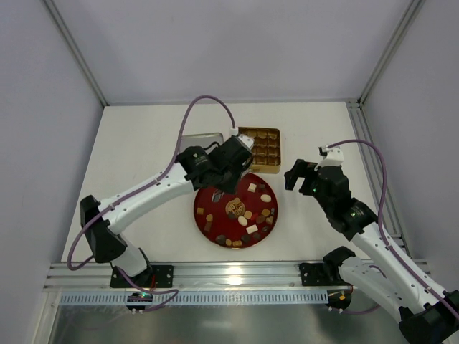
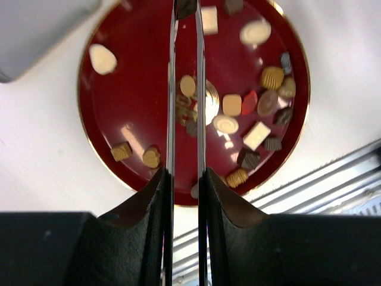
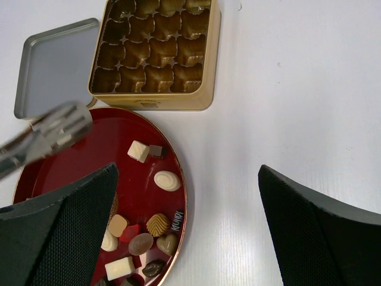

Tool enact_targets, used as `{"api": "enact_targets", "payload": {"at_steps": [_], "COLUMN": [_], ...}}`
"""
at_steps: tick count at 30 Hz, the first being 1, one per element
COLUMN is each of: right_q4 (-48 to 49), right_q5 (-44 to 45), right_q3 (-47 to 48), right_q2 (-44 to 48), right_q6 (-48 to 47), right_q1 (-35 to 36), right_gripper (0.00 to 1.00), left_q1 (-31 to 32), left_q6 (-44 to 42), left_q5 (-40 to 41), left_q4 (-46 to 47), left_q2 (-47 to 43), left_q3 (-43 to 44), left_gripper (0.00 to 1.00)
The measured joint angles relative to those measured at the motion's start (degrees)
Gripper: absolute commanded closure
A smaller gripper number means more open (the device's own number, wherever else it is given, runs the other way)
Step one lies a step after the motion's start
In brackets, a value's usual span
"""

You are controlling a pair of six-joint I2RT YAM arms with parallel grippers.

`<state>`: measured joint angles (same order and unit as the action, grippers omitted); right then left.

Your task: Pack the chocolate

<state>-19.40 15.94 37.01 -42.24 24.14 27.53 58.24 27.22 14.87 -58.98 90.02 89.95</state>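
Note:
The chocolate (image 1: 247,215) (image 2: 231,105) (image 3: 158,224) lies scattered on a round red plate (image 1: 213,203) (image 2: 137,89) (image 3: 101,143): dark, caramel and cream-white pieces. The square gold tin (image 1: 278,150) (image 3: 149,102) stands just beyond the plate, and the cells that show look empty. My left gripper (image 1: 242,149) (image 2: 186,6) hangs over the plate's far edge. Its long thin metal fingers (image 2: 171,89) (image 3: 50,132) stand close together with a dark chocolate (image 2: 186,7) between the tips. My right gripper (image 1: 294,175) (image 3: 187,173) stands wide open beside the plate's right rim, holding nothing.
The tin's grey lid (image 1: 197,140) (image 2: 41,30) (image 3: 56,65) lies flat left of the tin. An aluminium rail (image 1: 237,276) (image 2: 333,179) runs along the near table edge. White walls and frame posts close in the sides and back.

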Motion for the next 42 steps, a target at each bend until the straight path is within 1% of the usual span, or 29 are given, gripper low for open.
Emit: {"api": "enact_targets", "payload": {"at_steps": [4, 9, 14, 18, 22, 30, 42], "right_q4": [-0.07, -1.2, -2.91, -3.58, -4.46, -6.25, -7.06], "right_q5": [0.0, 0.24, 0.68, 1.01, 1.46, 1.9, 2.43], "right_q3": [0.0, 0.2, 1.4, 2.25, 2.8, 2.97, 2.97], "right_q2": [0.0, 0.0, 0.11, 1.01, 2.03, 2.8, 4.24], "right_q6": [-0.02, -0.09, -0.26, -0.28, -0.33, -0.35, -0.35], "right_q1": [0.0, 0.0, 0.0, 0.0, 0.0, 0.0, 0.0], "right_gripper": [0.0, 0.0, 0.0, 0.0, 0.0, 0.0, 0.0], "left_q1": [-5.03, -10.78, -14.43, -16.04, -16.65, -16.7, -16.7], "left_q6": [-1.95, -4.48, -7.02, -8.68, -9.84, -10.82, -11.26], "left_q5": [-0.31, -0.68, -1.05, -1.46, -1.81, -2.75, -2.95], "left_q4": [0.15, 1.53, 1.68, 2.12, 2.71, 4.76, 7.1], "left_q2": [1.95, 8.76, 18.6, 24.15, 28.0, 32.33, 34.01], "left_q3": [7.37, 16.57, 26.38, 30.93, 33.73, 33.99, 33.99], "left_gripper": [0.82, 0.83, 0.82, 0.82, 0.82, 0.82, 0.78]}}
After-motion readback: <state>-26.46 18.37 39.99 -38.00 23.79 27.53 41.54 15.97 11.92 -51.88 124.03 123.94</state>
